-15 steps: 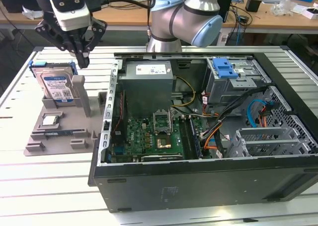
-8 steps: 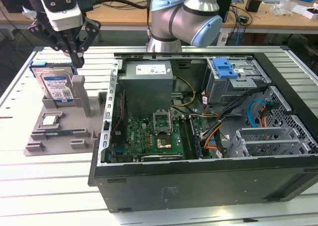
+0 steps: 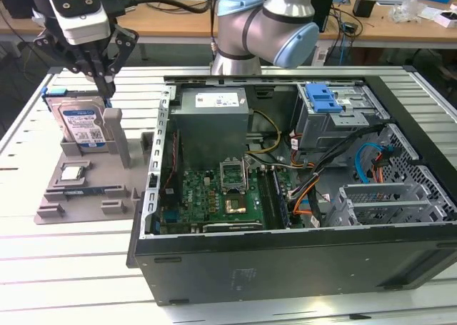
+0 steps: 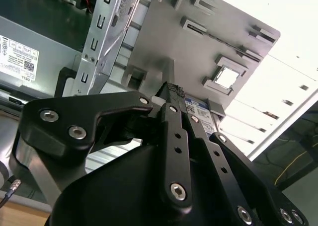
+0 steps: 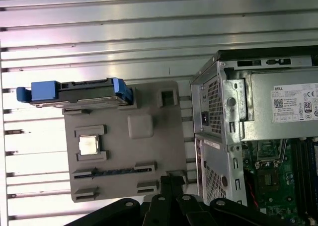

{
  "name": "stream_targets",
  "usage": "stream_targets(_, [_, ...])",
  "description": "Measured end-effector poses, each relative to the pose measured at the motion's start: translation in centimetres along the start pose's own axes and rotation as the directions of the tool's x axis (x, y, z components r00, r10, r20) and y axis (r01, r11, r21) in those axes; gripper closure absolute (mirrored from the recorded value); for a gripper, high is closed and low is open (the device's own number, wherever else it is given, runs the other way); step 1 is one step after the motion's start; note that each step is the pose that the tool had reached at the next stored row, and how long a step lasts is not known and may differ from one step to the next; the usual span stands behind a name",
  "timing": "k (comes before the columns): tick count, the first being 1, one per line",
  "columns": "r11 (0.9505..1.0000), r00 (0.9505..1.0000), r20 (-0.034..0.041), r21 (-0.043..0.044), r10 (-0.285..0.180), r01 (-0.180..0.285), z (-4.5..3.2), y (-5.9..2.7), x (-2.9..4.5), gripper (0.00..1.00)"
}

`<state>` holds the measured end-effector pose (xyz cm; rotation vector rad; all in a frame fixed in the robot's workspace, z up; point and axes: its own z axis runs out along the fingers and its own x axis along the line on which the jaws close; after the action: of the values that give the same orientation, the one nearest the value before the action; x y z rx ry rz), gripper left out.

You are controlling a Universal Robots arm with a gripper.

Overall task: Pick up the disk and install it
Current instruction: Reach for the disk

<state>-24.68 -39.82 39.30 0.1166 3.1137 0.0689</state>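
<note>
The disk [image 3: 82, 123] stands on edge in a slot at the back of a grey fixture plate [image 3: 86, 200], at the exterior view's left. It is silver-grey with a blue-and-white label and sits in a blue carrier frame. In the first wrist view the disk [image 5: 74, 94] shows edge-on. My gripper [image 3: 107, 89] hangs just above the disk's upper corner nearest the case, apart from it. Its fingers are shut together with nothing between them. In the second wrist view the fingertips [image 4: 173, 89] partly hide the disk's label [image 4: 201, 112].
An open computer case [image 3: 285, 257] lies beside the fixture, at the exterior view's right. Inside are a grey power supply box [image 3: 212, 114], a motherboard [image 3: 214, 193] and a metal drive cage topped by a blue bracket [image 3: 325, 96]. A small chip [image 3: 71, 172] rests on the fixture.
</note>
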Motion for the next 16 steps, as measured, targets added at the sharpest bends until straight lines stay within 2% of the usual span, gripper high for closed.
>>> stream_targets(6, [1.0,1.0,0.0,0.0,0.0,0.0,-0.02,-0.03,1.21,0.89])
stream_targets(9, [1.0,1.0,0.0,0.0,0.0,0.0,-0.01,0.35,2.5,0.89])
stream_targets(13, [1.0,1.0,0.0,0.0001,0.0,0.0,-0.01,0.47,3.38,0.89])
stream_targets(16, [1.0,1.0,0.0,0.0,0.0,0.0,-0.01,0.6,4.55,0.89])
